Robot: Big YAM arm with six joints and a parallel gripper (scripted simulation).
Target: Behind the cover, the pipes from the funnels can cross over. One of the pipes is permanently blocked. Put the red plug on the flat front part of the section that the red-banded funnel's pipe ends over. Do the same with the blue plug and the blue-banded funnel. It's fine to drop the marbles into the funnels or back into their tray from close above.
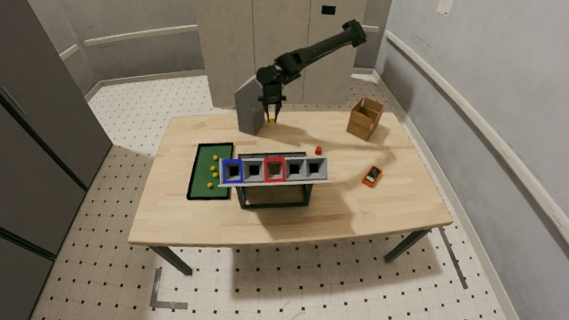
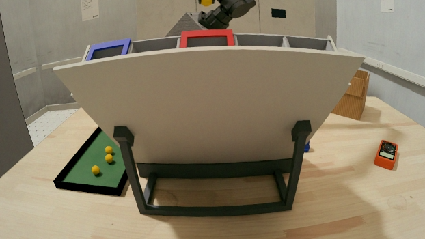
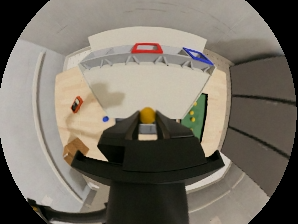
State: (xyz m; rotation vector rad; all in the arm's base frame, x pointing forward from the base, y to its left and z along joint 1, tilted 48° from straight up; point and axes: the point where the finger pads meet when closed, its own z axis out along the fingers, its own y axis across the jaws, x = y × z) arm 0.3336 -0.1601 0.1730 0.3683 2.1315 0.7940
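My gripper (image 1: 273,115) is shut on a yellow marble (image 1: 273,121). It hangs in the air behind the funnel row, roughly in line with the red-banded funnel (image 1: 274,169). The marble also shows at the top of the exterior view (image 2: 206,3), above the red band (image 2: 207,36), and between my fingers in the wrist view (image 3: 147,116). The blue-banded funnel (image 1: 233,170) is at the row's left end. The red plug (image 1: 318,149) stands on the table behind the row's right part. The blue plug (image 2: 307,147) peeks out by the stand's right leg. The cover (image 2: 208,102) hides the pipes and sections.
A green tray (image 1: 210,171) with several yellow marbles lies left of the funnel stand. A cardboard box (image 1: 364,118) stands at the back right. An orange device (image 1: 372,176) lies right of the stand. The grey arm base block (image 1: 249,107) stands at the table's back.
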